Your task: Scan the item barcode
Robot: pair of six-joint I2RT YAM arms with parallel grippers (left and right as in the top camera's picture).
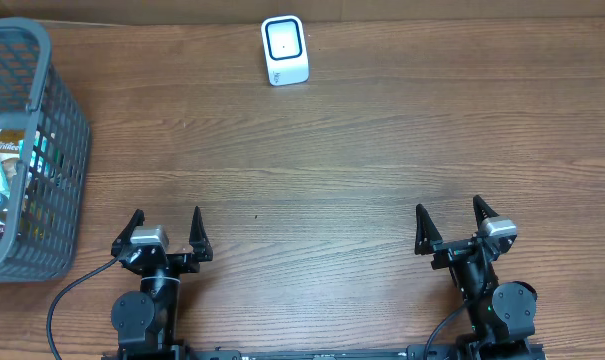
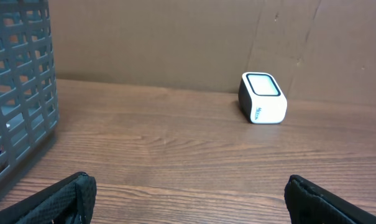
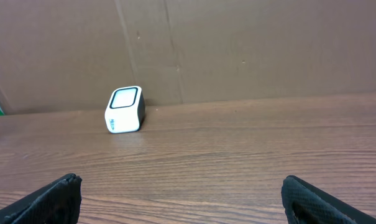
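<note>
A small white barcode scanner (image 1: 284, 50) with a pale, dark-rimmed window stands at the far middle of the wooden table; it also shows in the left wrist view (image 2: 262, 98) and the right wrist view (image 3: 124, 109). Packaged items (image 1: 4, 178) lie inside a grey mesh basket (image 1: 52, 110) at the left edge. My left gripper (image 1: 165, 222) rests open at the near left, nothing between its fingers (image 2: 63, 199). At the near right my right gripper (image 1: 450, 216) stands open too, with bare table between its fingers (image 3: 327, 200).
A brown cardboard wall (image 3: 250, 50) runs along the table's far edge behind the scanner. The basket's grey wall (image 2: 20, 87) rises close on the left of the left wrist view. Black cables (image 1: 67, 300) trail from the grippers at the near edge.
</note>
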